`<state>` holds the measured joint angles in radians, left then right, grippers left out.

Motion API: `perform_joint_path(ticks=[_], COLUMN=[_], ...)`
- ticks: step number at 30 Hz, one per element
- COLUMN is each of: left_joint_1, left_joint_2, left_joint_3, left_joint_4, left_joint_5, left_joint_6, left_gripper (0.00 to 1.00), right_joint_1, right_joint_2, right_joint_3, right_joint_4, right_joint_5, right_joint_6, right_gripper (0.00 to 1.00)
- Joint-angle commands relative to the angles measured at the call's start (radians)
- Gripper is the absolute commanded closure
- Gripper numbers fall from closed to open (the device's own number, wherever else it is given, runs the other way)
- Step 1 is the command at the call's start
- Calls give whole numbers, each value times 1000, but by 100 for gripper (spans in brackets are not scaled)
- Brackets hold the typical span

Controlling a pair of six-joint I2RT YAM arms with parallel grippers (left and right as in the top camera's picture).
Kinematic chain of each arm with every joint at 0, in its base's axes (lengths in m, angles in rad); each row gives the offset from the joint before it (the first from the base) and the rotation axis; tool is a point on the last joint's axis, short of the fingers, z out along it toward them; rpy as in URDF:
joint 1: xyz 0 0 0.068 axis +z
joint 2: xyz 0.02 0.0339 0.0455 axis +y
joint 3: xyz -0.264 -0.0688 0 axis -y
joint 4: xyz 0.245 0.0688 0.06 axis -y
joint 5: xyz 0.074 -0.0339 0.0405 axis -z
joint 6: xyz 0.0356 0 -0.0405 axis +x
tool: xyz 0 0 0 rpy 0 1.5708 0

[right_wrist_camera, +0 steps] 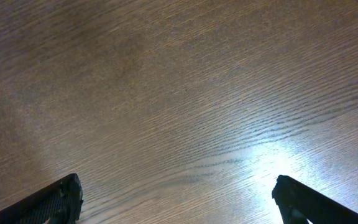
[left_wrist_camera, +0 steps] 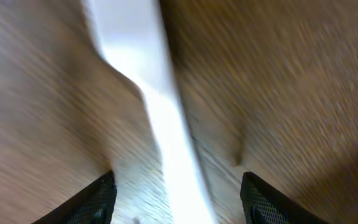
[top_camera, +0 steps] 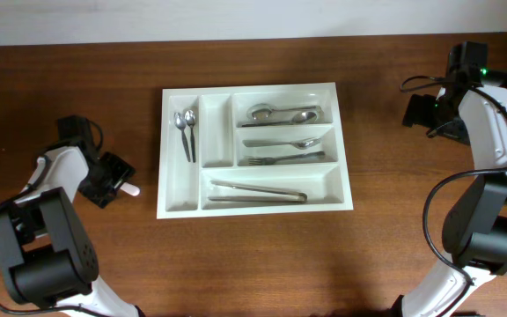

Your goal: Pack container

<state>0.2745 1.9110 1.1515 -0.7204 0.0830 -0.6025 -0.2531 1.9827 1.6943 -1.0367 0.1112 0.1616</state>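
Tray [top_camera: 215, 128], white and rectangular, lies flat in the middle of the table [top_camera: 253, 264], between my two arms. Its narrow slot at the left end holds two small spoons [top_camera: 186, 132]. On the right side, the far slot holds two large spoons [top_camera: 284, 114], and the slot just nearer holds a spoon [top_camera: 282, 142] and a fork [top_camera: 284, 160]. The long slot along the near edge holds tongs [top_camera: 258, 192].

My left gripper [top_camera: 121, 180] is down at the table left of the tray, well apart from it. On its wrist camera the fingers [left_wrist_camera: 98, 199] stand wide apart, released, with a white strip [left_wrist_camera: 173, 124] running between them. It touches neither finger, and the blur keeps me from telling what it is. From overhead, a short end of it pokes out of the gripper toward the tray.

My right gripper [top_camera: 419, 112] hangs at the far right, well apart from the tray. Its fingers [right_wrist_camera: 55, 202] are spread wide too, above the wood of the table.
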Motion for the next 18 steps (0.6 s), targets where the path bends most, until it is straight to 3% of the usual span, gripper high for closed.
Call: perform_joint_path(ticks=[1,18], left_joint_1=[-73,-117], left_joint_2=[107,107], left_joint_3=[-77,-77], left_joint_4=[8,-18], left_joint_5=[137,28], left_joint_6=[-23,-60], left_gripper=[34,44], right_joint_1=[-4,-4], right_joint_2=[4,4], right_joint_3=[19,19], right_joint_4=[1,1], right_joint_5=[2,2], right_joint_6=[12,12], right_gripper=[1,1])
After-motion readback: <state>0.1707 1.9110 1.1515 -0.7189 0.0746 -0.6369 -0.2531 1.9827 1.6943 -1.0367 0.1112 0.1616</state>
